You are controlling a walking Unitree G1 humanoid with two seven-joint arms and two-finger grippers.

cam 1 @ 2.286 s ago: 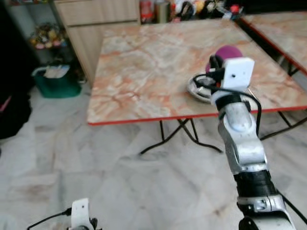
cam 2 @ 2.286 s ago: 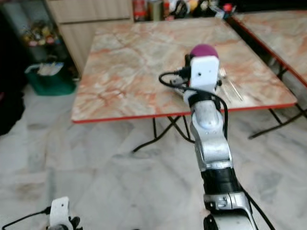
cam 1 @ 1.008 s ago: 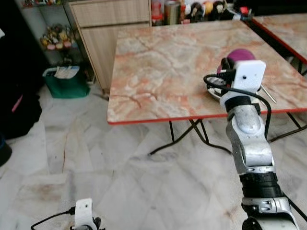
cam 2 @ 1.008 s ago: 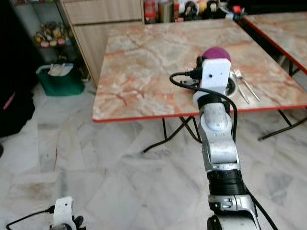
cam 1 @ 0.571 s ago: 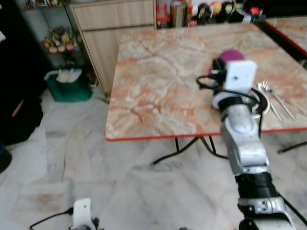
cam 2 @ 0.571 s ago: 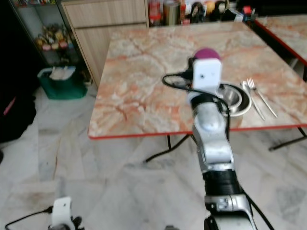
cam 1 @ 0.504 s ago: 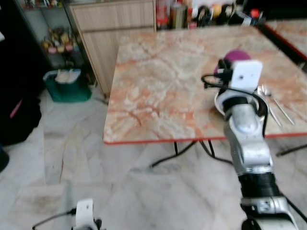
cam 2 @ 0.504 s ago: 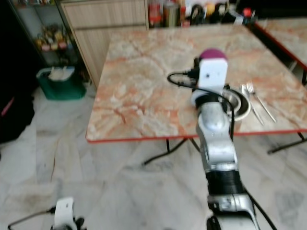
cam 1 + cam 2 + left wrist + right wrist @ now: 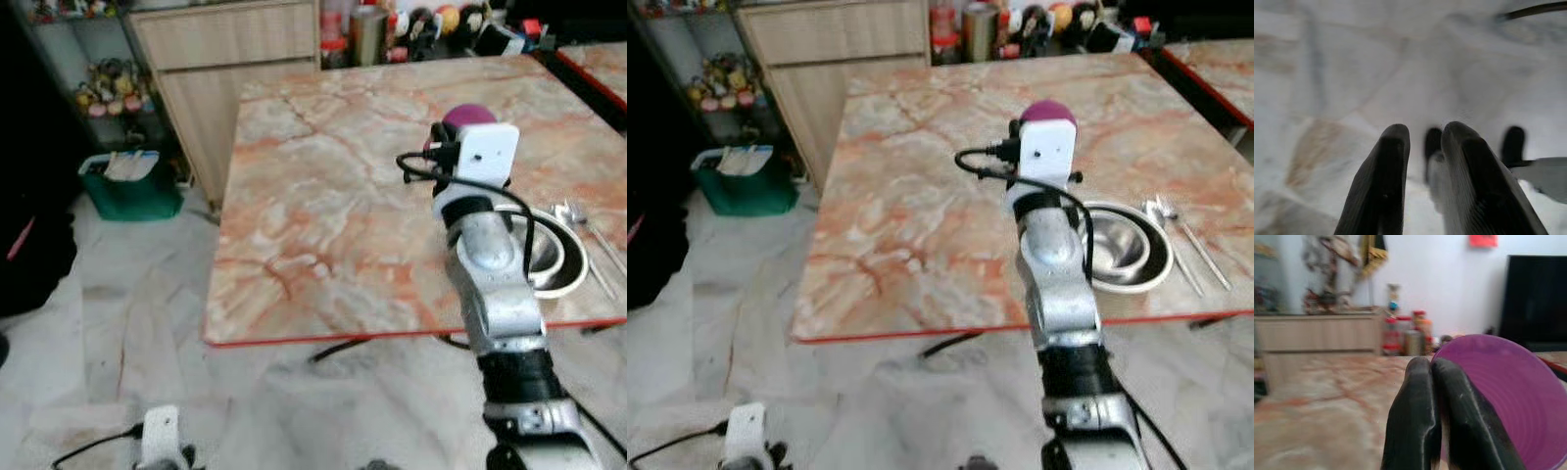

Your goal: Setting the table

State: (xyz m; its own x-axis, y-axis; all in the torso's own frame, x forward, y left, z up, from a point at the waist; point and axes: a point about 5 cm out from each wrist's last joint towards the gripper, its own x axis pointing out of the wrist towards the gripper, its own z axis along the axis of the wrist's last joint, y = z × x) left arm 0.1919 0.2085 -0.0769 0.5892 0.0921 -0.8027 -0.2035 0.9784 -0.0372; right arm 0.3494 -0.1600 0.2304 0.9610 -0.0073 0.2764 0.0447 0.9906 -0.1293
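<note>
- Your right gripper (image 9: 1432,382) is raised over the marble table (image 9: 323,196), fingers pinched together on the rim of the purple cup (image 9: 1498,391).
- The cup (image 9: 1048,111) sits up in the air beyond the wrist camera, just behind the steel bowl (image 9: 1122,250).
- Bowl rests near the table's front edge, with a fork (image 9: 1205,253) and spoon (image 9: 1174,240) lying just beside it.
- Your left gripper (image 9: 1422,161) hangs low over the floor (image 9: 1352,63), fingers a narrow gap apart, holding nothing.
</note>
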